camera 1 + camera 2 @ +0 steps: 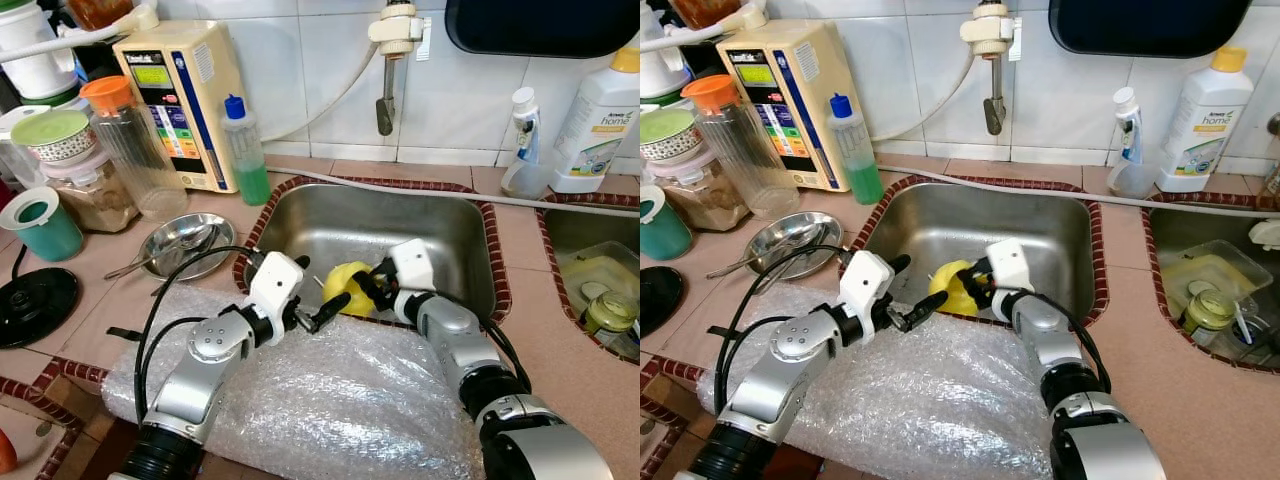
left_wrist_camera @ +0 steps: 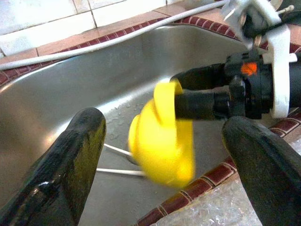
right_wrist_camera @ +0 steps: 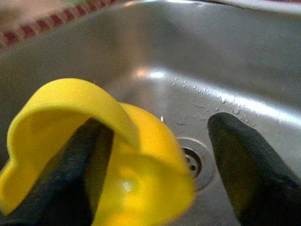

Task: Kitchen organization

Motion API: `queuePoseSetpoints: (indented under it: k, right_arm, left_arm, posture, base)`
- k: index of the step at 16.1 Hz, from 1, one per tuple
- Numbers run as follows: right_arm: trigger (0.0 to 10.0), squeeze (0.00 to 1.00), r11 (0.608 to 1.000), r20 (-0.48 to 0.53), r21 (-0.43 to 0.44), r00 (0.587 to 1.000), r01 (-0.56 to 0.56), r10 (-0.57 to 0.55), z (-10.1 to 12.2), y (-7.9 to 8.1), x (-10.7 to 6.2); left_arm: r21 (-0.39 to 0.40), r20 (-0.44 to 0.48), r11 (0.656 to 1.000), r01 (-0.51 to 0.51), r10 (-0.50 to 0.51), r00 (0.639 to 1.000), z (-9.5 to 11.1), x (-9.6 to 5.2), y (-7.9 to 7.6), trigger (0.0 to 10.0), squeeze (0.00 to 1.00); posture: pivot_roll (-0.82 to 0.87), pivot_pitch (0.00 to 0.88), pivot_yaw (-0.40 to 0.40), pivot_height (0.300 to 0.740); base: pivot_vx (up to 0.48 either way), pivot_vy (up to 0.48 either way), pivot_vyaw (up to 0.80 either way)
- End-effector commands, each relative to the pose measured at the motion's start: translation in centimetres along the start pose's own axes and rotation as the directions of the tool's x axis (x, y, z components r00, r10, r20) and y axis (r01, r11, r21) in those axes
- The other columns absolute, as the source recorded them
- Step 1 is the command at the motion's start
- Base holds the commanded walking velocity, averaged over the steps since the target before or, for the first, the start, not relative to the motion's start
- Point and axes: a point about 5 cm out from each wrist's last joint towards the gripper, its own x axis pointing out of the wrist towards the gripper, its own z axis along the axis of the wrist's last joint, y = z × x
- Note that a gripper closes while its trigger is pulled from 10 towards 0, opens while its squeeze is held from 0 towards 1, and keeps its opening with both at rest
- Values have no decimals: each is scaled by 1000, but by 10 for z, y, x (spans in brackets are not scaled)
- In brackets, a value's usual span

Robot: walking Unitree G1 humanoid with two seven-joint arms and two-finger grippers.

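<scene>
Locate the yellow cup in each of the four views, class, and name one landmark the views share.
Left eye view: yellow cup at the sink's near edge, between the two grippers.
Right eye view: yellow cup at the same near edge, beside the right gripper.
Left wrist view: centre, blurred, with the right gripper reaching it.
Right wrist view: lower left, one finger inside it.
Shared landmark: the steel sink.
</scene>
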Motion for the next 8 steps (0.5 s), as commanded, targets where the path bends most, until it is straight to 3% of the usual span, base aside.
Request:
queuePoseSetpoints:
  k: [1, 2, 4, 6, 7, 8]
  right_arm:
    - [10000, 1000, 994, -50, 105, 999, -5, 10, -20, 10, -2]
    - [10000, 1000, 992, 0, 128, 1000, 22, -22, -12, 5, -2]
    - [10000, 1000, 995, 36, -52, 995, 90, -89, -6, -2, -4]
    - [10000, 1000, 959, 61, -225, 985, 171, -161, 1, -10, -5]
    - [10000, 1000, 954, 28, -234, 982, 189, -188, -2, -14, -6]
    - [10000, 1000, 980, -1, -58, 982, 190, -191, -4, -15, -5]
  left_arm:
    - [28, -1, 1000, 2, -2, 1000, 3, 1, 3, 10000, 1000]
    - [26, -1, 1000, -3, 3, 1000, 3, 1, 3, 10000, 1000]
    - [27, -1, 1000, -4, 4, 1000, 3, 2, 3, 10000, 1000]
    - [29, -2, 1000, -4, 4, 1000, 3, 2, 3, 10000, 1000]
    - [32, -4, 999, -6, 7, 1000, 3, 2, 3, 10000, 1000]
    - [34, -5, 999, -10, 10, 1000, 3, 2, 3, 10000, 1000]
  posture:
    - [102, 0, 132, 740]
    - [99, 0, 133, 740]
    - [99, 0, 133, 740]
    - [99, 0, 133, 740]
    - [99, 0, 133, 740]
    - [102, 0, 132, 740]
  base:
    - [0, 0, 0]
    - [0, 0, 0]
    - [0, 0, 0]
    - [0, 0, 0]
    - [0, 0, 0]
    - [0, 0, 0]
